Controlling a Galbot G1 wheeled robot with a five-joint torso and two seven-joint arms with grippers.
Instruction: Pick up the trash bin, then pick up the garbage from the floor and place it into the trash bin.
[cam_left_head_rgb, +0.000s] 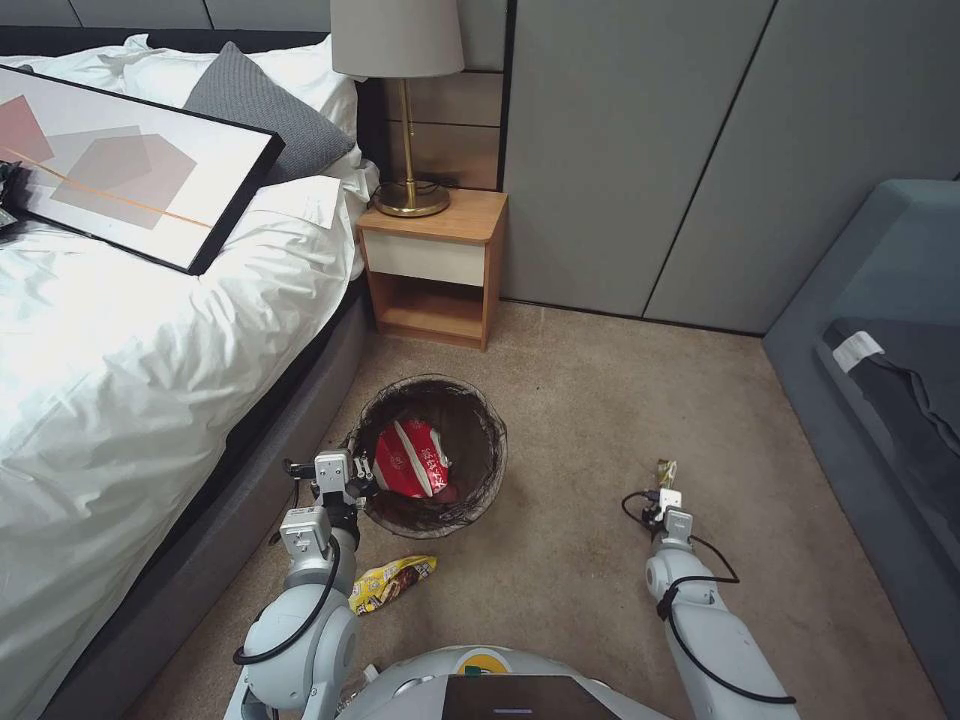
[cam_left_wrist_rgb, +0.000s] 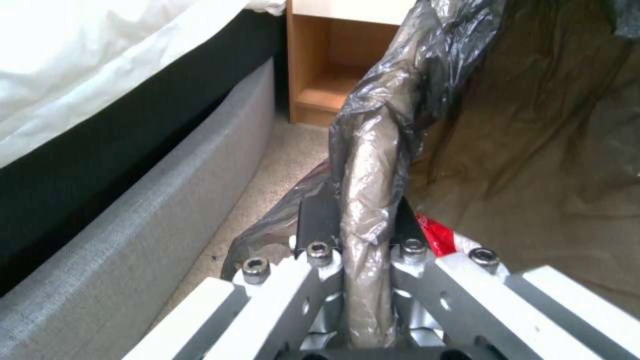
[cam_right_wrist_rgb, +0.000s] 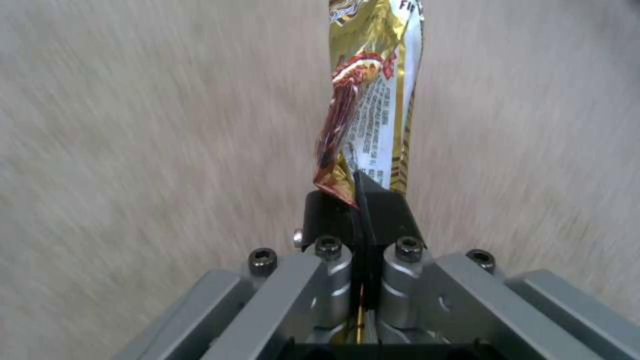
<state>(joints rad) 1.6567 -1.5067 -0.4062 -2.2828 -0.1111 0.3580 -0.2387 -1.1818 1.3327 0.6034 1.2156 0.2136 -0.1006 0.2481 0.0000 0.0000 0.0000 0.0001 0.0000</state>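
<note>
The trash bin (cam_left_head_rgb: 470, 440), lined with a dark bag, sits low beside the bed with a crumpled red-white packet (cam_left_head_rgb: 410, 458) inside. My left gripper (cam_left_head_rgb: 352, 480) is shut on the bin's bag-covered rim (cam_left_wrist_rgb: 363, 200), the rim standing between its black pads. My right gripper (cam_left_head_rgb: 662, 490) hangs over the floor (cam_left_head_rgb: 580, 400) to the right of the bin. It is shut on the end of a thin yellow snack wrapper (cam_right_wrist_rgb: 370, 100), which dangles beyond the fingertips. A second yellow snack wrapper (cam_left_head_rgb: 392, 580) lies on the carpet just in front of the bin, by my left arm.
The bed's grey base (cam_left_head_rgb: 300, 400) runs close along the bin's left side. A wooden nightstand (cam_left_head_rgb: 435, 265) with a brass lamp stands behind the bin against grey wall panels. A blue-grey couch (cam_left_head_rgb: 880, 350) borders the right. Open carpet lies between the bin and couch.
</note>
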